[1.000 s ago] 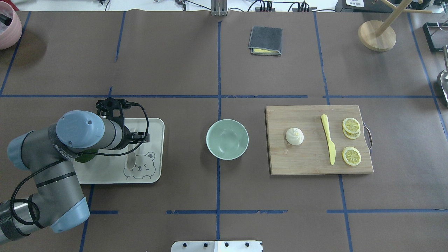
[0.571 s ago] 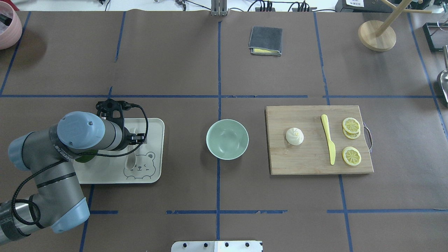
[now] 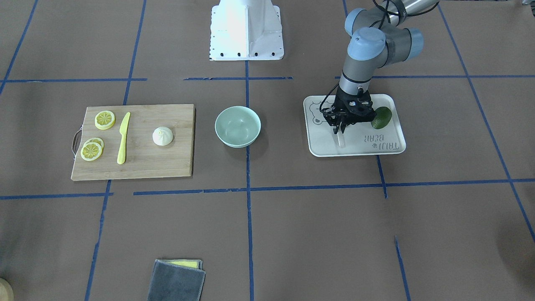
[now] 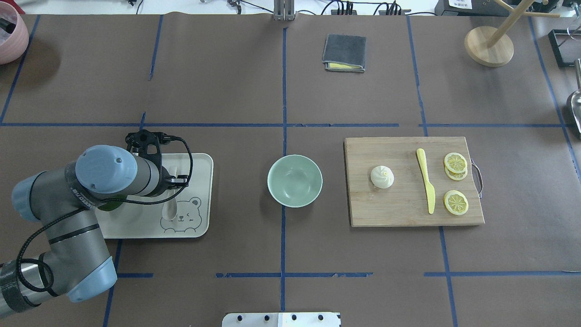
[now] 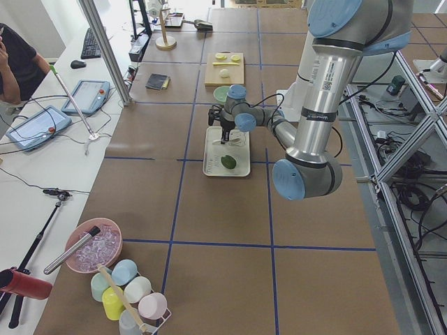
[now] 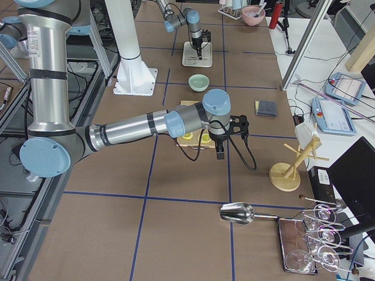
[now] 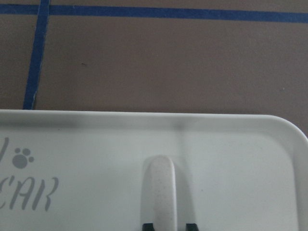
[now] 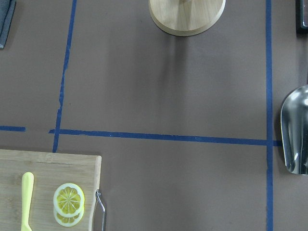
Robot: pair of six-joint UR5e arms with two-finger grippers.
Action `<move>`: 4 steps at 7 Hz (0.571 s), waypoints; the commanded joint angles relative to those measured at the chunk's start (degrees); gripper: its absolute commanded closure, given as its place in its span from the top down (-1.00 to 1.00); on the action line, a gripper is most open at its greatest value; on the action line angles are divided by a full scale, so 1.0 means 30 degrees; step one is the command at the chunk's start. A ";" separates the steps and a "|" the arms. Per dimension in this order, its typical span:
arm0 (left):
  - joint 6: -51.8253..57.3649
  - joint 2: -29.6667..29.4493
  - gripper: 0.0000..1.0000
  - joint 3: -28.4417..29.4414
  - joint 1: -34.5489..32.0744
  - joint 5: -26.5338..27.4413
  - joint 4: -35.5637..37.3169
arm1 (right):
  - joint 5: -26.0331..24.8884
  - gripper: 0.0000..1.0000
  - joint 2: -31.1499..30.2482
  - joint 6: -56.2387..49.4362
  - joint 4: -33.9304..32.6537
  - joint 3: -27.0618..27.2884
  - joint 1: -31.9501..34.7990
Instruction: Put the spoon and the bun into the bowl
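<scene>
The pale spoon (image 4: 170, 206) lies on the white bear-print tray (image 4: 199, 164), scoop toward the robot. In the left wrist view its handle (image 7: 159, 192) sits between the two black fingertips (image 7: 148, 225). My left gripper (image 7: 170, 225) is low over the tray and is still closing around the handle; it also shows in the front view (image 3: 339, 129). The mint-green bowl (image 4: 294, 180) stands empty at the table's middle. The white bun (image 4: 382, 176) sits on the wooden board (image 4: 399, 211). My right gripper (image 6: 220, 153) hangs high near the board; I cannot tell if it is open.
A yellow knife (image 4: 426, 186) and lemon slices (image 4: 455, 202) lie on the board. A green fruit (image 3: 381, 117) sits on the tray. A grey cloth (image 4: 344, 52), a wooden stand (image 4: 489, 45) and a metal scoop (image 8: 294, 130) are at the far side.
The left arm has shifted only slightly over the tray. The spoon, bowl and bun have not moved.
</scene>
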 commanded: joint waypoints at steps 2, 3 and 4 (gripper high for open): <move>0.0156 0.0107 -1.00 -0.1638 -0.0279 0.0003 0.0848 | -0.0111 1.00 0.1027 0.2988 0.0029 0.0414 -0.1607; 0.0157 -0.0154 -1.00 -0.2282 -0.0773 0.0003 0.1231 | -0.0170 1.00 0.1495 0.4683 0.0058 0.0678 -0.2601; -0.0133 -0.0998 -1.00 -0.2404 -0.1155 -0.0461 0.1263 | -0.0344 1.00 0.1964 0.6411 0.0668 0.0767 -0.3742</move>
